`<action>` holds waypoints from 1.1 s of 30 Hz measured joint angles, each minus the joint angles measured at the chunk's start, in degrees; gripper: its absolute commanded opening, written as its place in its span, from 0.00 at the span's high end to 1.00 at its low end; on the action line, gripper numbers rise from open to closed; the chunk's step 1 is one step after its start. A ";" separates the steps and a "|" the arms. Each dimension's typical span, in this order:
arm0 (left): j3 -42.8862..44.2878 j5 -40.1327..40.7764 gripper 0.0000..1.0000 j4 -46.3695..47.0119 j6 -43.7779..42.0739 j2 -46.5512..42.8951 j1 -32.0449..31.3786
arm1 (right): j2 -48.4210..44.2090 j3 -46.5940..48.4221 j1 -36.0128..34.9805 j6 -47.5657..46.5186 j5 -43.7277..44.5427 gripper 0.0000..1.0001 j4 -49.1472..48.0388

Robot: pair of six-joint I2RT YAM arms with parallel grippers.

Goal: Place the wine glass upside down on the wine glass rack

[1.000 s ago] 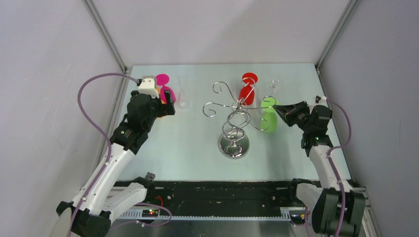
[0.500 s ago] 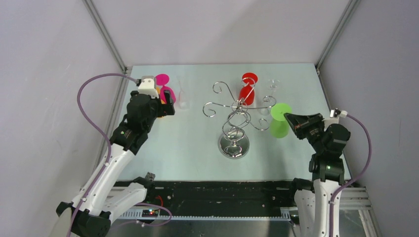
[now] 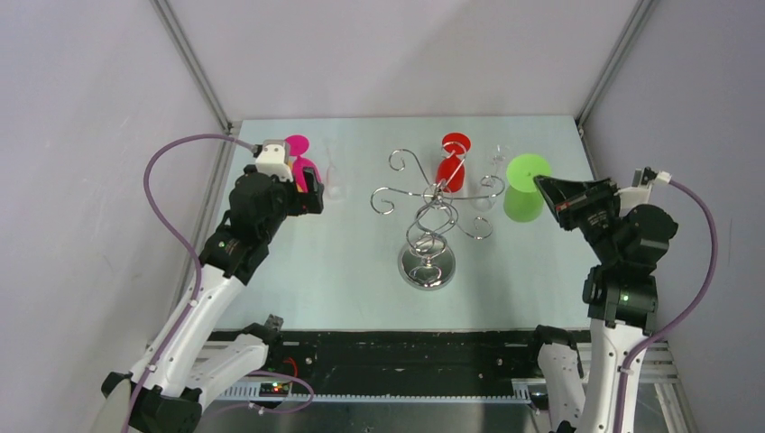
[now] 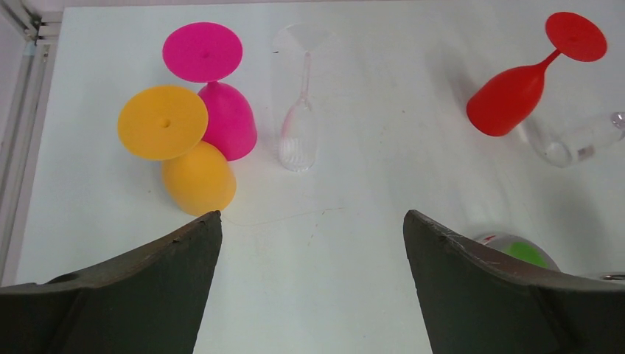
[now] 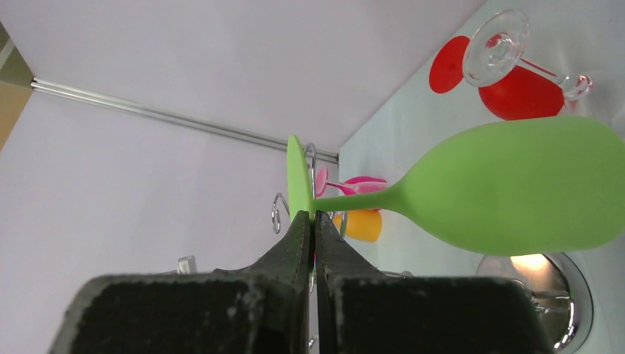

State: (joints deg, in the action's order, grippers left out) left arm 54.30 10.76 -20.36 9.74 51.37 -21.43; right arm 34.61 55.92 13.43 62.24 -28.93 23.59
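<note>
Lift done: your right claw [image 3: 544, 186], pinched shut on the stem just under the foot, has carried the green wine glass [image 3: 521, 200] up off the desk [image 3: 343, 271] and out to the right of the wine glass rack [image 3: 431, 212], foot uppermost. That frees it for a curled arm. Right of the rack, the desk edge and side wall [image 3: 686, 135] sit close. Behind the rack stand a red glass [image 3: 450, 171] and a clear glass [image 3: 498, 155]; in front lies open room. Your left claw [image 4: 309, 243] hangs wide and empty, well left of the rack.
</note>
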 measured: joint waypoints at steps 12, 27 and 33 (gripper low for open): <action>0.00 -3.69 0.02 0.02 -0.83 -0.90 -0.04 | 11.37 5.40 -1.88 2.29 -4.07 1.00 -6.05; -0.20 -3.96 0.02 0.02 -1.27 -0.92 -0.04 | 20.35 11.41 -18.75 -1.07 -2.93 1.00 -5.29; -0.20 -3.96 0.02 0.02 -1.27 -0.92 -0.04 | 20.33 11.41 -21.44 -2.45 -1.70 1.00 -3.08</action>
State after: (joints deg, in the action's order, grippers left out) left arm 54.11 6.81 -20.34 8.47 50.46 -21.47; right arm 54.94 67.33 -8.01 59.79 -30.63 20.51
